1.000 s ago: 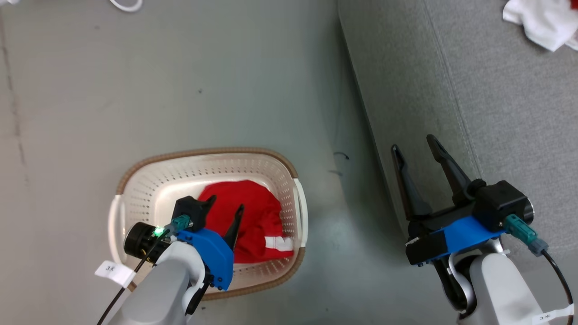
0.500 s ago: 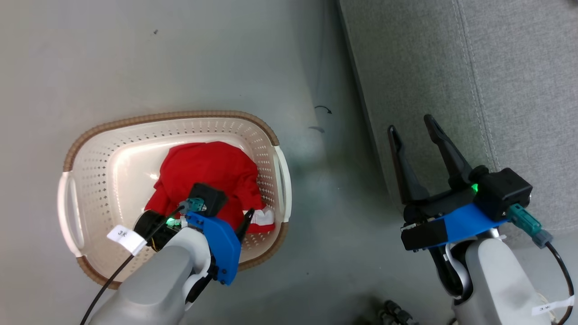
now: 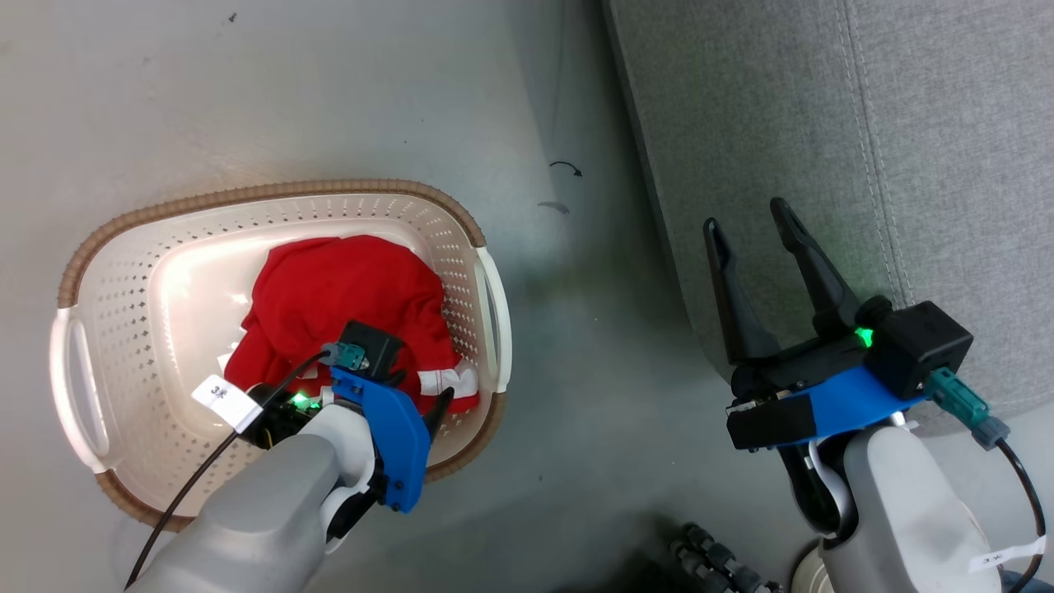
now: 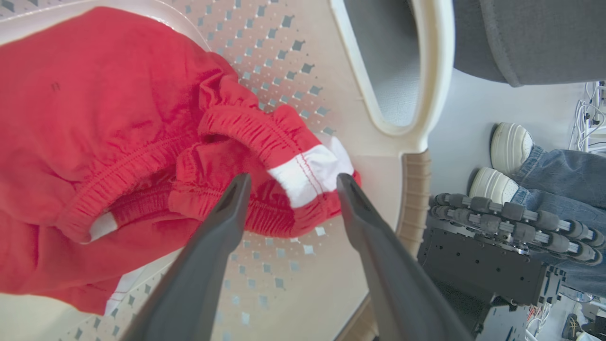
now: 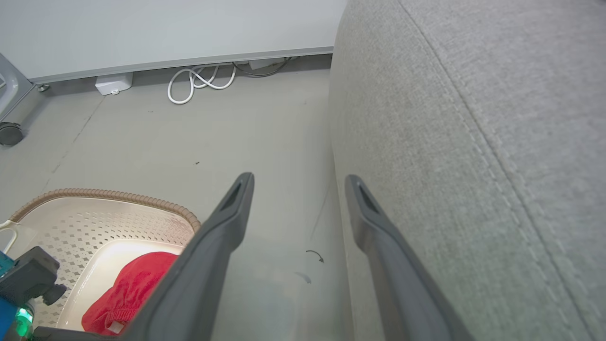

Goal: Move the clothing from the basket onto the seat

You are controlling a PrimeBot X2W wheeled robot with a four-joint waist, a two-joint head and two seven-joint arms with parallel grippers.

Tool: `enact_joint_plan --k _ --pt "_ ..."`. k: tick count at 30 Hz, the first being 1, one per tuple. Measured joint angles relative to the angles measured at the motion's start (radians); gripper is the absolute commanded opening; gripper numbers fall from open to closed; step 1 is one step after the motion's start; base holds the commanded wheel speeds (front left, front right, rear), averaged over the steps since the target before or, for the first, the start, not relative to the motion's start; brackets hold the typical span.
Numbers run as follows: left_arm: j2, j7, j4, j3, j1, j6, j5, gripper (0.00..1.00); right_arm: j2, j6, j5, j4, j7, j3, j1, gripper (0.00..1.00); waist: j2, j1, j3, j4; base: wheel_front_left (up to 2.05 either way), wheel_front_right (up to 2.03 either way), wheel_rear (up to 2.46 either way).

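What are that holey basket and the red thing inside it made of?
The basket looks like smooth, glossy cream plastic with moulded holes; its ribbed brown rim may be plastic too. The clothing is soft matte red fabric: it crumples and has gathered elastic seams.

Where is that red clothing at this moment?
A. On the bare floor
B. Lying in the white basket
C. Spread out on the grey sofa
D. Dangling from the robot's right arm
B: the red clothing lies bunched inside the basket, and the left gripper is down in the basket with its jaws open on either side of a red-and-white fold.
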Motion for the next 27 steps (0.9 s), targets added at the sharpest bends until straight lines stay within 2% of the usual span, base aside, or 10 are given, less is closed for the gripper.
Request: enact_joint_plan --k 16,17,18,20,27 --pt "-0.021 0.034 0.077 -0.095 -0.066 0.000 -0.082 1.00 0.000 0.000 0.006 -0.024 -0.007 0.000 -0.003 1.00 0.0000 0.0000 0.064 -0.007 0.00 0.00 0.00" --pt "-0.023 0.035 0.083 -0.099 -0.070 0.000 -0.081 0.96 0.000 0.000 0.006 -0.026 -0.007 0.000 -0.003 1.00 0.0000 0.0000 0.066 -0.007 0.00 0.00 0.00" --pt "-0.024 0.034 0.089 -0.103 -0.075 0.000 -0.080 0.57 0.000 0.000 0.006 -0.026 -0.007 0.000 -0.003 1.00 0.0000 0.0000 0.068 -0.006 0.00 0.00 0.00" --pt "-0.028 0.026 0.094 -0.108 -0.084 0.000 -0.077 0.00 0.000 0.000 0.006 -0.027 -0.007 0.001 -0.003 1.00 0.0000 -0.0001 0.070 -0.005 0.00 0.00 0.00" --pt "-0.035 0.027 0.096 -0.123 -0.087 0.000 -0.100 0.00 0.000 0.000 0.006 -0.024 -0.007 0.003 -0.009 1.00 0.0000 -0.0001 0.065 -0.001 0.00 0.00 0.00"
